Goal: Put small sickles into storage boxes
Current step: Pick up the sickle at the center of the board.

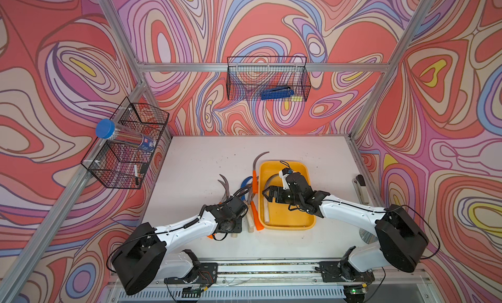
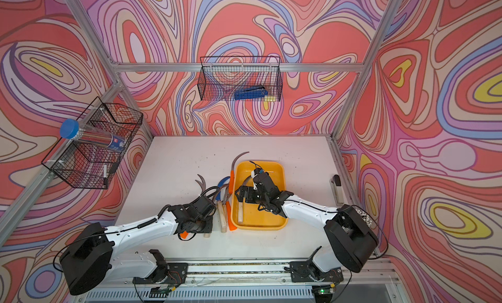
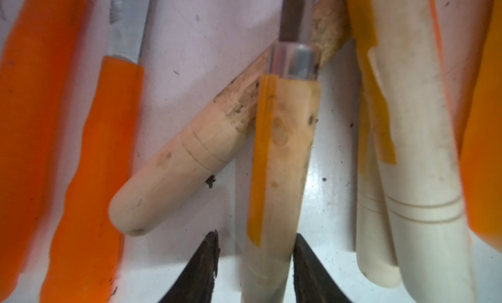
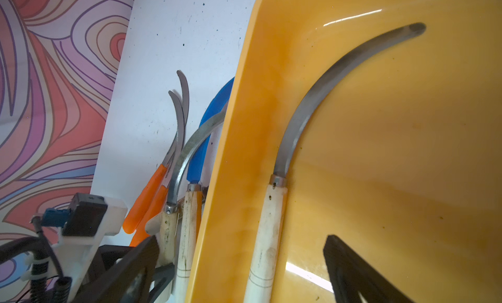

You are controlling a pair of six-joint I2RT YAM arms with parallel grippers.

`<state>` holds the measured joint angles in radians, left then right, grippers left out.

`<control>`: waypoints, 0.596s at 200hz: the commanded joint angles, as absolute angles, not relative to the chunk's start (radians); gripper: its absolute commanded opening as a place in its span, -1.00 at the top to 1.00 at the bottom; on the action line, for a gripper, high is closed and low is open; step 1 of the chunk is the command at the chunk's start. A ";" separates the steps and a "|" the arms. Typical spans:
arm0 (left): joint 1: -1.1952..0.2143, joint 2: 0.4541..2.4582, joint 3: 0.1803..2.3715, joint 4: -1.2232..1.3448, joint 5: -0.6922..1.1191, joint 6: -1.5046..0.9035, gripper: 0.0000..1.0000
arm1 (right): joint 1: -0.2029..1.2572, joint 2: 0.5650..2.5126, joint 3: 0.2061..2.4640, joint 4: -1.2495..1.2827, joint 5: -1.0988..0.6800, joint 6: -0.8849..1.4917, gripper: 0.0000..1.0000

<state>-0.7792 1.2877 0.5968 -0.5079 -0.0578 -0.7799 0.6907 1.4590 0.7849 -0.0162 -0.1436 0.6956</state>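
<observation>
Left hand (image 3: 255,235), jaws parted, straddles a pale wooden-handled sickle (image 3: 285,152) mid-handle: probably stiff, light, best gripped there; right hand (image 1: 265,194) spread wide.

Bright, even light fills both top views; shadows on the white worktop (image 1: 203,157) are soft and faint; wide-angle stretch splays the aluminium posts (image 1: 116,24) toward the picture corners; white glare streaks cross the yellow tray (image 4: 407,179) in the right wrist view; the left wrist view is soft, its orange sickle handles (image 3: 27,125) smeared.
</observation>
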 commanded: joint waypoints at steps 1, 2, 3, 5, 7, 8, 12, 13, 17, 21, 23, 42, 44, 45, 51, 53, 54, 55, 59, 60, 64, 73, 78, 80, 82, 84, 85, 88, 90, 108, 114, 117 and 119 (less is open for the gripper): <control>-0.784 1.306 0.577 -0.475 -0.079 -0.801 0.12 | 0.696 1.434 0.776 -0.012 -0.124 0.701 -0.97; -0.784 1.307 0.576 -0.474 -0.078 -0.801 0.12 | 0.696 1.434 0.776 -0.012 -0.124 0.700 -0.97; -0.783 1.307 0.576 -0.473 -0.078 -0.801 0.12 | 0.696 1.434 0.776 -0.013 -0.124 0.701 -0.97; -0.783 1.307 0.575 -0.471 -0.077 -0.801 0.12 | 0.696 1.435 0.776 -0.013 -0.124 0.701 -0.97; -0.783 1.309 0.574 -0.468 -0.077 -0.801 0.12 | 0.696 1.434 0.775 -0.013 -0.124 0.701 -0.97; -0.783 1.309 0.574 -0.467 -0.077 -0.801 0.13 | 0.696 1.434 0.775 -0.013 -0.125 0.701 -0.97; -0.784 1.311 0.573 -0.465 -0.078 -0.802 0.13 | 0.696 1.435 0.775 -0.015 -0.124 0.700 -0.97; -0.783 1.311 0.572 -0.465 -0.078 -0.802 0.13 | 0.697 1.434 0.775 -0.015 -0.124 0.700 -0.97; -0.783 1.313 0.571 -0.463 -0.078 -0.802 0.15 | 0.696 1.435 0.775 -0.015 -0.123 0.699 -0.97; -0.784 1.314 0.572 -0.461 -0.078 -0.802 0.19 | 0.696 1.434 0.775 -0.015 -0.123 0.700 -0.97; -0.783 1.315 0.572 -0.461 -0.078 -0.802 0.21 | 0.696 1.434 0.775 -0.015 -0.123 0.699 -0.97; -0.783 1.319 0.575 -0.463 -0.083 -0.801 0.31 | 0.696 1.430 0.773 -0.017 -0.123 0.700 -0.97; -0.783 1.320 0.575 -0.463 -0.084 -0.800 0.34 | 0.697 1.428 0.773 -0.016 -0.124 0.700 -0.97; -0.783 1.320 0.576 -0.464 -0.085 -0.800 0.35 | 0.697 1.428 0.773 -0.017 -0.123 0.699 -0.97; -0.782 1.321 0.578 -0.469 -0.089 -0.800 0.38 | 0.696 1.425 0.772 -0.018 -0.123 0.699 -0.97; -0.783 1.320 0.580 -0.470 -0.090 -0.798 0.42 | 0.696 1.425 0.772 -0.017 -0.123 0.698 -0.97; -0.784 1.319 0.581 -0.471 -0.090 -0.798 0.44 | 0.696 1.424 0.772 -0.018 -0.123 0.699 -0.97; -0.783 1.319 0.581 -0.472 -0.091 -0.797 0.44 | 0.696 1.423 0.772 -0.018 -0.123 0.698 -0.97; -0.783 1.318 0.583 -0.476 -0.095 -0.795 0.47 | 0.696 1.422 0.771 -0.018 -0.122 0.699 -0.96; -0.783 1.318 0.584 -0.476 -0.096 -0.795 0.47 | 0.696 1.421 0.770 -0.017 -0.122 0.699 -0.97; -0.783 1.315 0.587 -0.482 -0.099 -0.795 0.50 | 0.696 1.420 0.771 -0.018 -0.122 0.699 -0.97; -0.784 1.307 0.592 -0.492 -0.108 -0.792 0.58 | 0.696 1.417 0.768 -0.018 -0.122 0.697 -0.97; -0.783 1.301 0.596 -0.500 -0.113 -0.790 0.61 | 0.697 1.417 0.767 -0.016 -0.123 0.697 -0.96; -0.782 1.299 0.597 -0.502 -0.114 -0.789 0.67 | 0.697 1.416 0.767 -0.017 -0.124 0.698 -0.96; -0.783 1.295 0.598 -0.505 -0.116 -0.789 0.70 | 0.696 1.415 0.767 -0.016 -0.125 0.697 -0.97; -0.783 1.293 0.601 -0.508 -0.120 -0.788 0.72 | 0.696 1.415 0.767 -0.017 -0.125 0.697 -0.97; -0.784 1.292 0.602 -0.509 -0.120 -0.787 0.72 | 0.696 1.415 0.767 -0.016 -0.125 0.697 -0.97; -0.783 1.287 0.605 -0.513 -0.123 -0.787 0.74 | 0.696 1.415 0.767 -0.015 -0.126 0.698 -0.97; -0.783 1.284 0.606 -0.517 -0.125 -0.786 0.76 | 0.696 1.416 0.767 -0.015 -0.127 0.698 -0.97; -0.782 1.255 0.621 -0.541 -0.143 -0.779 0.94 | 0.698 1.412 0.767 -0.014 -0.132 0.699 -0.97; -0.784 1.247 0.628 -0.551 -0.151 -0.776 0.96 | 0.699 1.410 0.767 -0.012 -0.135 0.701 -0.97; -0.783 1.243 0.631 -0.556 -0.154 -0.775 0.99 | 0.699 1.411 0.767 -0.012 -0.135 0.700 -0.97; -0.784 1.239 0.634 -0.558 -0.156 -0.775 1.00 | 0.699 1.409 0.767 -0.012 -0.135 0.700 -0.97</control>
